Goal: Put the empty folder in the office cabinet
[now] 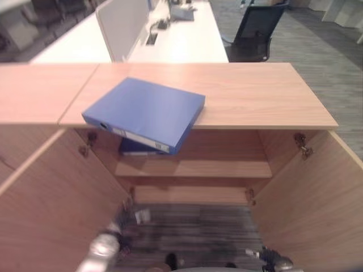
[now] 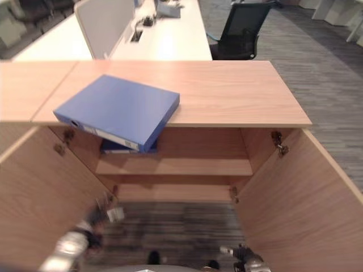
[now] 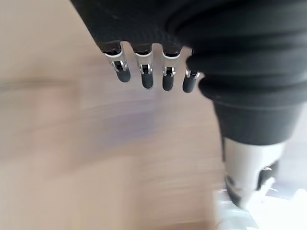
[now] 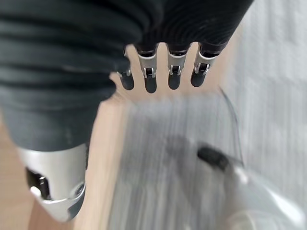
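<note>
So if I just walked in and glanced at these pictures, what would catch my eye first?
Probably the blue folder, lying flat on the wooden cabinet top with one corner jutting out over the front edge. Right below it the cabinet stands with both doors swung wide open, and another blue item sits on its inner shelf. Low down, the robot's left hand and right hand hang with straight fingers, holding nothing.
</note>
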### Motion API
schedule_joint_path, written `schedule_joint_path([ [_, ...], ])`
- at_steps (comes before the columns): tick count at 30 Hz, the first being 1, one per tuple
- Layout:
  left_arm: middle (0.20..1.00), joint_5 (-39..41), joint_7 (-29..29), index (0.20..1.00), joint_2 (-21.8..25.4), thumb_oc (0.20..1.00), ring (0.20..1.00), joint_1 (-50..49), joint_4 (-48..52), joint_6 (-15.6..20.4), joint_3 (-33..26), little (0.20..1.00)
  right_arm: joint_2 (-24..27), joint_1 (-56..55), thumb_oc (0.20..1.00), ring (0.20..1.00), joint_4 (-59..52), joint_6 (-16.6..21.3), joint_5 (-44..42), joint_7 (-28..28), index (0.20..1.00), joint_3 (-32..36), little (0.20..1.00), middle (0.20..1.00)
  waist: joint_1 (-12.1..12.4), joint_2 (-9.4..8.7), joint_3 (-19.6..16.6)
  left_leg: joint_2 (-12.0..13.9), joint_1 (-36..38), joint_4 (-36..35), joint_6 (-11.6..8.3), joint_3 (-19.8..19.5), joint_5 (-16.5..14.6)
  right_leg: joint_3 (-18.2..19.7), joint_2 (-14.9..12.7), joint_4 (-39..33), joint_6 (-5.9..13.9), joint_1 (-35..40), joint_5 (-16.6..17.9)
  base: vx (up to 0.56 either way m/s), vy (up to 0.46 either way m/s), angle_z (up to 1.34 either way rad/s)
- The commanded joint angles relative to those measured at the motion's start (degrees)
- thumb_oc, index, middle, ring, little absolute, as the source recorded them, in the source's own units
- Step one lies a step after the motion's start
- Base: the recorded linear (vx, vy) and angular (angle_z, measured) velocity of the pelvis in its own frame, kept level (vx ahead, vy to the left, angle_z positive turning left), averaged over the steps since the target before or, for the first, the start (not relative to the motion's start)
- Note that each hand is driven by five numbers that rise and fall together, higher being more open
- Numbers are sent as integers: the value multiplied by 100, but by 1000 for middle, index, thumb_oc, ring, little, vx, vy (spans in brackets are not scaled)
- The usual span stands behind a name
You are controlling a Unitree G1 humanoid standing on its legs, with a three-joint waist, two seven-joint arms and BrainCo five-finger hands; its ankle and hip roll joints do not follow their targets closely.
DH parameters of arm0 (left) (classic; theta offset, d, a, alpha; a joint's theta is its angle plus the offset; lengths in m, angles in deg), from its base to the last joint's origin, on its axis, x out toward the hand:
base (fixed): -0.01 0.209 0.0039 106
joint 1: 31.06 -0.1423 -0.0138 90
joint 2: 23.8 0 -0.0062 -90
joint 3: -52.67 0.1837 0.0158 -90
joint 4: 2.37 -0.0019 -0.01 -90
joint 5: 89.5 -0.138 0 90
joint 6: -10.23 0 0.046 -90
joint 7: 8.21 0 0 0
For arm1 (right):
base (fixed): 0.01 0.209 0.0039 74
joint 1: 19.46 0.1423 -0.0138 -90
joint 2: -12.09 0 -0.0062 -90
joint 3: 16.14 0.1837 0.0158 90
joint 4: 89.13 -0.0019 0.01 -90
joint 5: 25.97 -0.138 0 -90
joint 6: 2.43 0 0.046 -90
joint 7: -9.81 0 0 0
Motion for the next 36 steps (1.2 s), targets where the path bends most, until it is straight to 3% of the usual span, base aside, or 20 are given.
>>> schedule_joint_path([
  [1, 1000, -199, 478, 1000, -610, 1000, 1000, 237, -1844, -58, 76, 1000, -343, 430, 1000, 1000, 491, -11, -74, 41, 1000, -264, 1000, 1000, 73, -97, 217, -221, -299, 17, 305, -86, -468, -305, -390, 351, 249, -254, 176, -3, -115, 12],
  [3, 1000, -299, 733, 1000, -709, 1000, 1000, 281, -1692, 13, -50, 1000, -419, 388, 1000, 1000, 450, 17, -197, 24, 1000, -248, 1000, 1000, 102, -151, 222, -205, -310, 17, 291, -113, -461, -316, -368, 330, 239, -233, 137, -1, -74, 18],
  [4, 1000, -493, 1283, 1000, -965, 1000, 1000, 267, -1354, 153, -362, 1000, -598, 289, 1000, 1000, 337, 100, -432, -60, 1000, -235, 1000, 1000, 160, -255, 228, -181, -322, 17, 263, -153, -460, -358, -354, 290, 234, -188, 88, -6, -106, 5],
  [7, 1000, -1054, 2220, 1000, -1114, 1000, 1000, 387, -917, 317, -616, 1000, -838, 110, 1000, 1000, 276, 203, -536, -200, 1000, -337, 1000, 1000, 235, -396, 210, -132, -304, 17, 188, -202, -488, -440, -322, 255, 225, -103, -1, 23, -116, 2],
  [13, 1000, -1697, 2801, 1000, -905, 1000, 1000, 751, -548, 261, -499, 1000, -964, 39, 1000, 1000, 292, 252, -548, -349, 1000, -445, 1000, 1000, 230, -471, 163, -121, -329, 17, 131, -271, -459, -494, -322, 241, 223, -72, -37, 20, -55, 9],
  [23, 1000, -2804, 2253, 1000, 249, 1000, 1000, 1271, -679, 123, 428, 1000, -852, 162, 1000, 1000, 362, 201, -363, -398, 1000, -471, 1000, 1000, 4, -357, 44, -108, -160, 17, 104, -200, -543, -427, -319, 252, 234, 25, -43, 7, -3, 0],
  [36, 1000, -3698, 2111, 1000, 1010, 1000, 1000, 1982, -989, 107, 1089, 1000, -746, 231, 1000, 1000, 428, 134, -29, -373, 1000, -576, 1000, 1000, -250, -313, -61, -155, 70, 17, 162, 34, -681, -212, -385, 273, 292, 24, 93, 14, 18, -9],
])
